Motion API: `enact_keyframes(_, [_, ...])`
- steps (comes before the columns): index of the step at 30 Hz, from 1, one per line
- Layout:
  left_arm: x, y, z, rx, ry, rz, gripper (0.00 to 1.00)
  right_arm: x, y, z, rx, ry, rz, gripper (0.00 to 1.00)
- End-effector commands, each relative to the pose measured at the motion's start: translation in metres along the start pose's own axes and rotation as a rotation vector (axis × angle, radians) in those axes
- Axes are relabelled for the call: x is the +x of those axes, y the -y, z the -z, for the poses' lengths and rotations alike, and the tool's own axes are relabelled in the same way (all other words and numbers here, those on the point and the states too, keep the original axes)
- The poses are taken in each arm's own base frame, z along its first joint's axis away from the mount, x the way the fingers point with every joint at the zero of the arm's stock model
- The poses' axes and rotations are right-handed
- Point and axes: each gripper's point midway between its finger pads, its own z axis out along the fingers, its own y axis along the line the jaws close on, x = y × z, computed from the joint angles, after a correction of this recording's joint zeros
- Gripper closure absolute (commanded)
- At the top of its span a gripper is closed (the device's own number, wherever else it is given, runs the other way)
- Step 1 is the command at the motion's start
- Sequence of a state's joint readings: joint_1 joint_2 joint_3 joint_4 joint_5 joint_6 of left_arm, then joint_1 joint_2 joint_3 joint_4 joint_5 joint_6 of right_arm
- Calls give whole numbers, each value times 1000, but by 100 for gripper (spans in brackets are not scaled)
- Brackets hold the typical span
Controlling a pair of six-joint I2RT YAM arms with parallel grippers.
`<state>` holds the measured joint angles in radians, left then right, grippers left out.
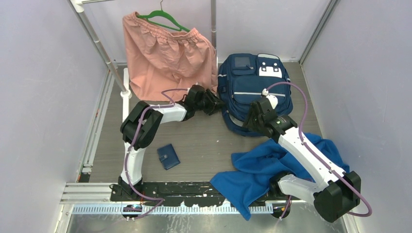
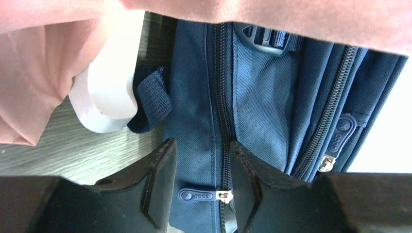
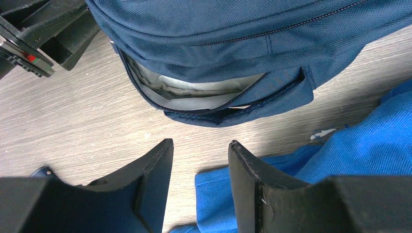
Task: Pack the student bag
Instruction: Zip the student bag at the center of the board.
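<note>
- The left gripper (image 2: 201, 145) stands parted, one finger on each side of a side zip seam. The zip pull (image 2: 197, 196) lies in the gap, and nothing is pinched yet.
- The right gripper (image 3: 200, 143) is parted too and holds nothing. It hovers over the table (image 1: 204, 141), just short of the bag's open mouth (image 3: 194, 92), where pale grey lining shows.
- To my eye the step is widening that opening. The left should nip the pull tab squarely, not the fabric, and draw it along the zip line. The right would do well to take the near lip and hold it, so the bag does not slide.
- The student bag (image 1: 255, 90) lies flat at the far right of the table, front panel up. The peach garment (image 1: 167, 58) on its hanger is just beside it on the left.
- Its long axis runs near to far. The open mouth points toward the arm bases and the grey pocket end points away.
- The blue cloth (image 3: 350, 141) lies near the mouth, and the small wallet (image 1: 168, 156) sits well apart to the left.
</note>
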<state>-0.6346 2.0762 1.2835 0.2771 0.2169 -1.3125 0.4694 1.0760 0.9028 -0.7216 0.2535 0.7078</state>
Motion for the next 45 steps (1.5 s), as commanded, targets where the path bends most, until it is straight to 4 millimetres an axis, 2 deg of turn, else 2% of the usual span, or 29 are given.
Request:
enact_keyframes(1, [-15,36,-3,119,44,10,55,-12,-6,6,-23,43,-21,49])
enact_keyframes(6, [-11,46,9,183,38,48,57,-12,-7,6,-25,38,-22,48])
enact_keyframes(8, [-12,44,21,174,72,61,47,-12,-8,7,-29,39,-22,48])
enact_keyframes(9, [-14,40,27,164,103,61,39,-12,-8,8,-31,39,-24,48])
enact_keyframes(11, [-18,38,32,161,151,53,33,-13,-12,8,-47,36,-26,48])
enact_keyframes(16, [-20,49,22,216,126,79,27,-15,-18,9,-59,28,-21,49])
enact_keyframes(24, [-24,52,2,219,121,65,30,-17,-13,15,-49,43,-24,49])
enact_keyframes(29, [-22,50,-8,210,96,64,43,-17,-15,15,-57,38,-30,49])
enact_keyframes(35, [-20,44,-8,201,98,66,52,-20,-14,19,-58,49,-28,48])
enact_keyframes(37, [-20,42,-7,200,101,67,59,-19,-14,19,-55,47,-28,49])
enact_keyframes(43, [-18,44,-7,228,87,67,93,-18,-13,18,-53,46,-31,49])
enact_keyframes(45, [-15,44,-7,236,74,66,100,-18,-13,18,-52,46,-31,48])
